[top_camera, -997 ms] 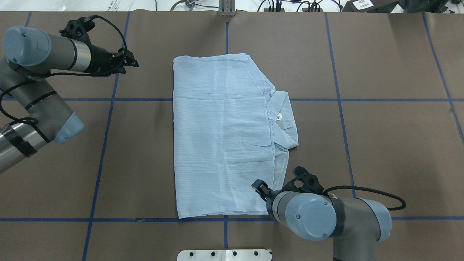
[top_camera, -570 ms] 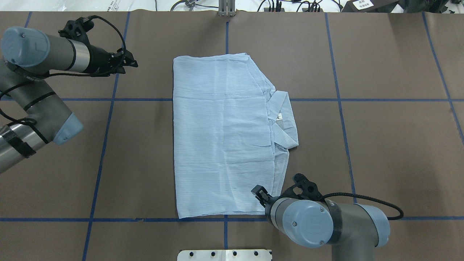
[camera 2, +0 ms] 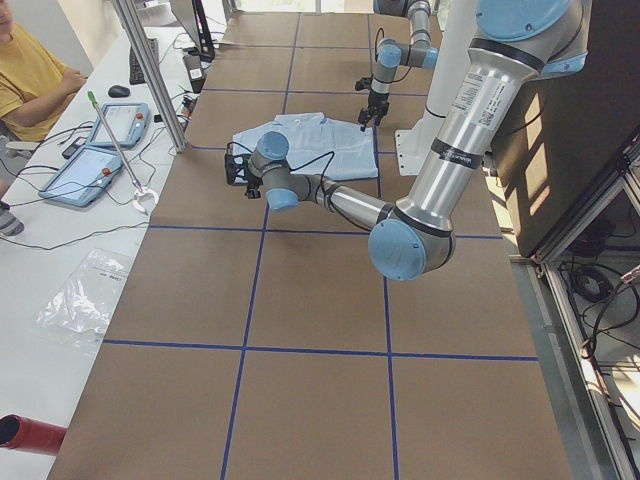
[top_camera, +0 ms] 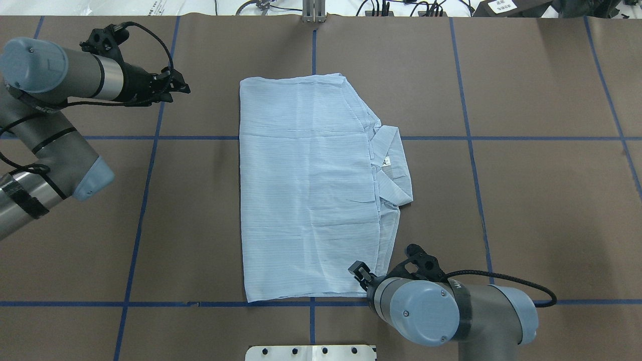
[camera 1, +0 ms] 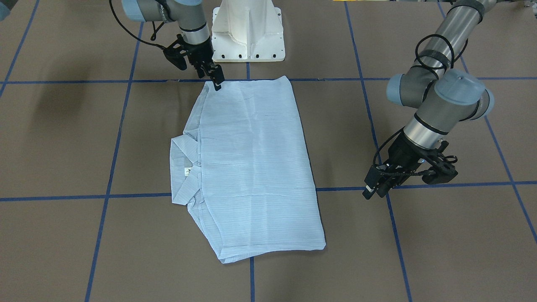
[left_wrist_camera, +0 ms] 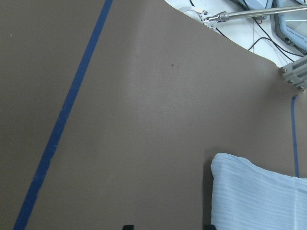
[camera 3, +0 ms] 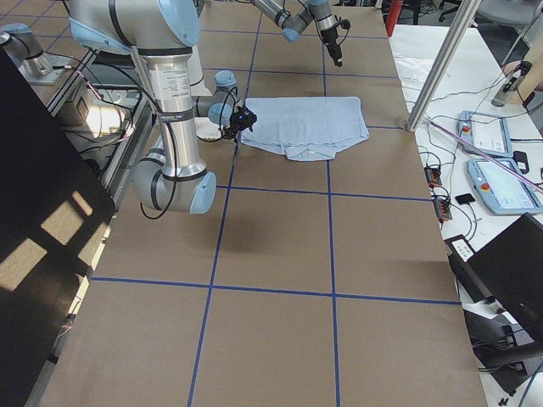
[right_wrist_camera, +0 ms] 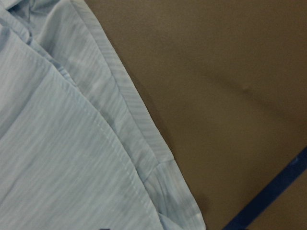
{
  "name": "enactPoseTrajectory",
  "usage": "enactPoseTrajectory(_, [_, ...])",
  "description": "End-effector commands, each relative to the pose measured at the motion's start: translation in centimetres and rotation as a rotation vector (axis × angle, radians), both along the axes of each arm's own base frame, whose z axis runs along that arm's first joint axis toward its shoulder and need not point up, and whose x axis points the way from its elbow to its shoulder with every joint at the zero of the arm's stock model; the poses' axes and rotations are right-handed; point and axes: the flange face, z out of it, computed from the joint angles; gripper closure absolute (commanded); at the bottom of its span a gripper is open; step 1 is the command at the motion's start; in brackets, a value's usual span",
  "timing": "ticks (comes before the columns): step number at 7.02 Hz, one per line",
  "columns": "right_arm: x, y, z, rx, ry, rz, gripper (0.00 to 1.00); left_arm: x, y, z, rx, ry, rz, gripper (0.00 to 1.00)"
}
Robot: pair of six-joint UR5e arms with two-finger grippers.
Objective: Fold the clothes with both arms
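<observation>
The pale-blue striped shirt (top_camera: pixel 306 190) lies flat, folded into a long rectangle, at mid table. Its collar and neck label (top_camera: pixel 387 161) stick out on its right side. My right gripper (top_camera: pixel 357 271) is open at the shirt's near right corner, just above the cloth and holding nothing. In the front view it (camera 1: pixel 217 82) is at that same corner, and the right wrist view shows the shirt's hem (right_wrist_camera: pixel 134 110). My left gripper (top_camera: pixel 183 89) is open and empty over bare table, left of the shirt's far left corner (left_wrist_camera: pixel 225 165).
The brown table cover carries a grid of blue tape lines (top_camera: pixel 145 190). The white pedestal base (camera 1: pixel 247 29) stands behind the shirt's near edge. A metal post (top_camera: pixel 313 12) is at the far edge. A seated operator (camera 2: pixel 30 75) and tablets (camera 2: pixel 110 125) are beyond the table.
My right arm has drawn back toward the robot's base, and its gripper has shifted slightly along the shirt's near right corner. The left arm has barely moved. The shirt is unchanged.
</observation>
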Motion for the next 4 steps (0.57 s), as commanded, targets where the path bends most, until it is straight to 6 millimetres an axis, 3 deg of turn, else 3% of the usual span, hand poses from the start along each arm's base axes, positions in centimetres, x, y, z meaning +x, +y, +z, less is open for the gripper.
enactPoseTrajectory(1, [-0.08,0.06,0.15,-0.002,0.003,-0.004,0.17,0.00,0.02,-0.04,0.000,0.001,0.001,0.42])
enactPoseTrajectory(2, [-0.06,0.07,-0.01,-0.002,0.000,-0.005,0.24,0.00,0.03,-0.04,0.000,0.001,0.001,0.42])
enactPoseTrajectory(3, [-0.10,0.07,0.06,-0.004,0.001,-0.004,0.42,0.00,0.03,-0.04,0.000,0.001,0.001,0.42])
enactPoseTrajectory(4, [-0.04,0.08,-0.16,-0.003,-0.003,-0.004,0.67,0.00,0.03,-0.04,0.000,0.001,0.001,0.42])
